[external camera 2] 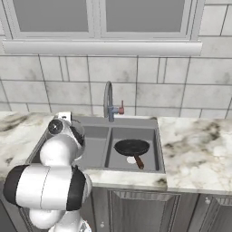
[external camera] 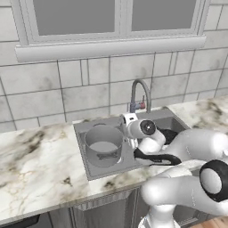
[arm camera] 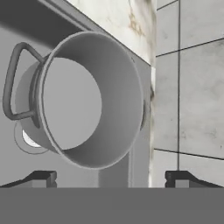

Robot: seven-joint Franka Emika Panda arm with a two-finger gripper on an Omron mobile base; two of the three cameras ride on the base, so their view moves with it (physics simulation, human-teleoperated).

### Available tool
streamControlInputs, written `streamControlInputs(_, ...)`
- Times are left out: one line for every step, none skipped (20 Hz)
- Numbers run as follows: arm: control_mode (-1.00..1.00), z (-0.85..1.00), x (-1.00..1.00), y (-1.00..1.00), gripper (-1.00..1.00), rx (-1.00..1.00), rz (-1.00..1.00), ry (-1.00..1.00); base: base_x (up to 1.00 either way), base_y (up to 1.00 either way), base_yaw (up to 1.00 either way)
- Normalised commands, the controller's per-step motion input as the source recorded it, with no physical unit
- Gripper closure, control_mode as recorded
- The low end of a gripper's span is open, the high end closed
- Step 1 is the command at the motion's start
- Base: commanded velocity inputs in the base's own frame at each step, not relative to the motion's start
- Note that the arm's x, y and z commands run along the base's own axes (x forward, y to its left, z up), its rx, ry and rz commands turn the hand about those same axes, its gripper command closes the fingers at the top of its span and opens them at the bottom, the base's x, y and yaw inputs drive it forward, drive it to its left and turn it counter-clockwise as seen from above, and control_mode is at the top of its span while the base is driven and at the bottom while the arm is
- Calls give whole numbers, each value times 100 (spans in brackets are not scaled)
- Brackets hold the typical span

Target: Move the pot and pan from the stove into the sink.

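The grey metal pot stands upright in the left basin of the sink. In the hand view the pot is just ahead, its loop handle toward the left, and nothing grips it. My gripper is open, with its fingertips set wide apart and clear of the pot's rim. From the left base view the gripper hangs just right of the pot. The black pan lies flat in the right basin, its brown handle pointing toward the front. The stove is out of view.
The arched faucet with a red mark rises behind the divider between the basins. Marble counter runs to both sides of the sink. A tiled wall and a window sill close off the back.
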Motion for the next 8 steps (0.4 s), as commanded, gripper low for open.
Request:
streamControlInputs(-100,100,-28,0,-100,0,0,21,0,0,0)
streamControlInputs(-100,100,-33,0,-100,0,0,20,0,0,0)
streamControlInputs(-100,100,-36,0,-100,0,0,20,0,0,0)
streamControlInputs(-100,93,-44,0,-100,-1,0,21,0,0,0)
streamControlInputs(-100,92,-48,0,-100,-1,0,20,0,0,0)
streamControlInputs(-100,92,-55,0,-100,-2,0,19,0,0,0)
streamControlInputs(-100,88,-57,0,-100,-2,1,20,0,0,0)
streamControlInputs(-100,85,-60,0,-100,-3,1,21,0,0,0)
